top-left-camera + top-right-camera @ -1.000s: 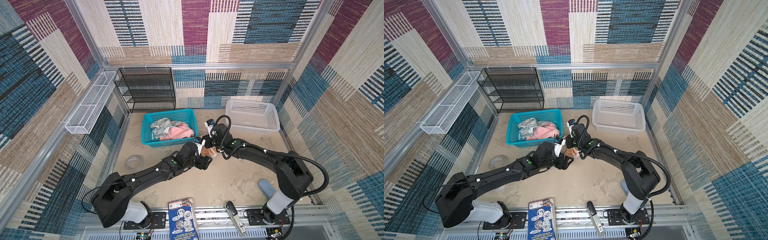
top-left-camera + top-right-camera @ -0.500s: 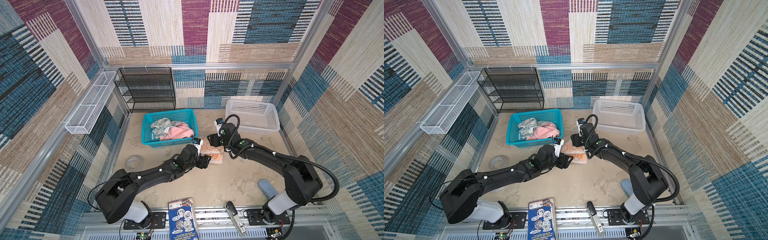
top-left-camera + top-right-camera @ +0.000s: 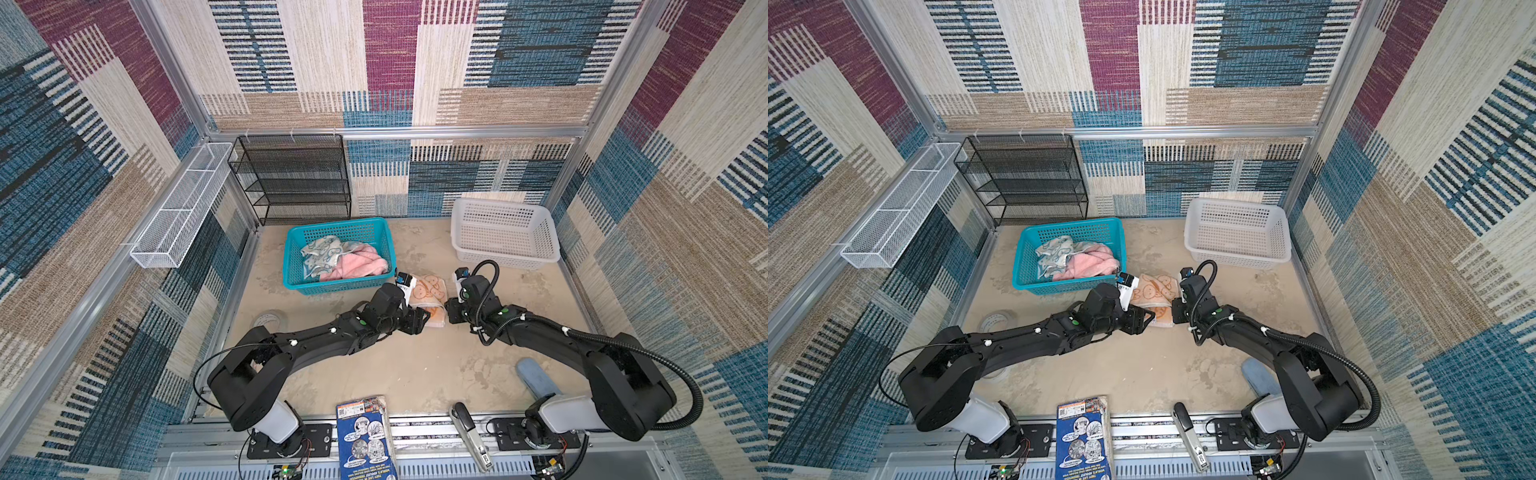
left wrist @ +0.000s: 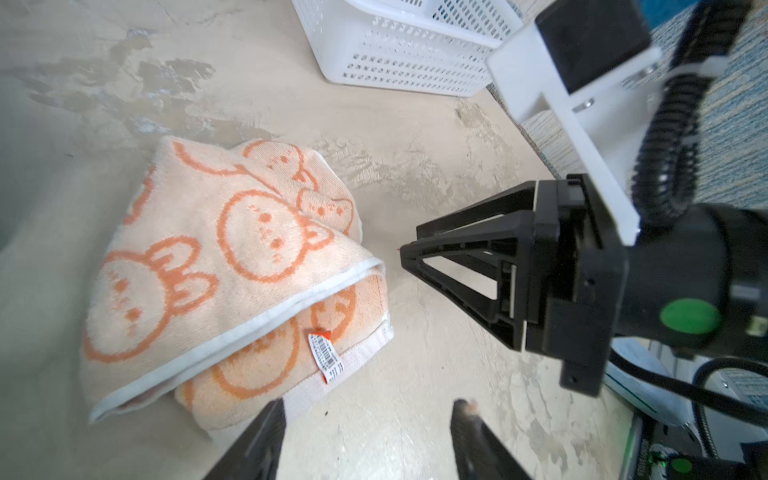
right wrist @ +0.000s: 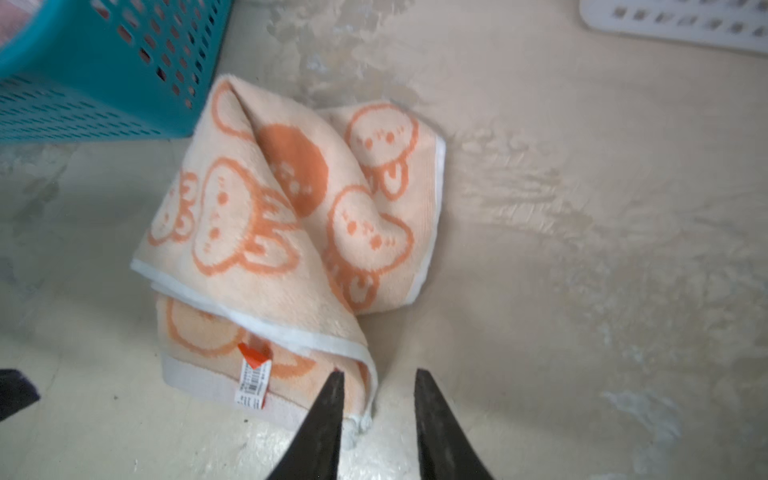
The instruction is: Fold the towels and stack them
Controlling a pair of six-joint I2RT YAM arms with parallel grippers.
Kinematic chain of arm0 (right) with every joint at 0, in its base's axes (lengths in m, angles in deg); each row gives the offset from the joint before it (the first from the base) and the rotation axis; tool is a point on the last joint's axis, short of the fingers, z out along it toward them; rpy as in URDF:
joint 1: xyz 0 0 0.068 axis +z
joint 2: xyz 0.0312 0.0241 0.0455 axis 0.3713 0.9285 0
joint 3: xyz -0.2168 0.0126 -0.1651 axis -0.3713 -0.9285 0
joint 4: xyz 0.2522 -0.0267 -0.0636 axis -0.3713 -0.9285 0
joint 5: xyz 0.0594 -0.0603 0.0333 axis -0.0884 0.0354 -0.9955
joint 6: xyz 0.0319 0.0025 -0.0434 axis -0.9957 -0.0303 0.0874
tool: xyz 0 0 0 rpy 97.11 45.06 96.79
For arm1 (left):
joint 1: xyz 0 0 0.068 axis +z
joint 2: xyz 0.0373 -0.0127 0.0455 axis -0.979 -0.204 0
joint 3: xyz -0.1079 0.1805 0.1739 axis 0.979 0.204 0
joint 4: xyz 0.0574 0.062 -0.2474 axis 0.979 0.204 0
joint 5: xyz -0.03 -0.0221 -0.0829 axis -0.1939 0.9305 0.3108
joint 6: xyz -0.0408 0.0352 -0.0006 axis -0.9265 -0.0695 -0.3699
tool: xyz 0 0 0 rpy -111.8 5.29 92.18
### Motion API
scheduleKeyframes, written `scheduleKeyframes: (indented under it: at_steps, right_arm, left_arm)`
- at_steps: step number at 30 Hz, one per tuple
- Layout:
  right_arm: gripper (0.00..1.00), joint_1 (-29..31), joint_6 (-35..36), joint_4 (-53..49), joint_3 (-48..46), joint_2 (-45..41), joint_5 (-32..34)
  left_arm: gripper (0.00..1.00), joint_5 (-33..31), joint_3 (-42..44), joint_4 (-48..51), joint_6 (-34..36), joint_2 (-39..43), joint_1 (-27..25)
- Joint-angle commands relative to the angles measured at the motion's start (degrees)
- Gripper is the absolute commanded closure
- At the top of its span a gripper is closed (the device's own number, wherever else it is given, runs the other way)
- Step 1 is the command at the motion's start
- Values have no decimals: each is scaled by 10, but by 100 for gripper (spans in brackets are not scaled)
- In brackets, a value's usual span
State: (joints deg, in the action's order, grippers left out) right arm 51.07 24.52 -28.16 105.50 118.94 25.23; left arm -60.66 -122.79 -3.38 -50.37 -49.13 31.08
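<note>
The orange towel (image 5: 291, 216) has a corner just beside the right tool (image 5: 379, 373) (narrowly parted, empty); the left tool (image 4: 370, 405) gapes empty.

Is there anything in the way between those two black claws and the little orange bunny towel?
Nothing visible. The orange towel lies on the table, with the left gripper and right gripper both right at its edge, jaws apart. The teal basket sits beside it, not between.
</note>
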Motion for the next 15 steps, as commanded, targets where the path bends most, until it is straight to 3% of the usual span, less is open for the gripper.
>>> scheduleKeyframes:
  at_steps: [1,15]
  right_arm:
    - [62,0,-17,58,-29,-3,-43]
    - [73,-5,0,100,-32,17,1]
  left_arm:
    - [32,13,-6,17,3,-11,0]
    - [32,-18,-10,35,11,1,0]
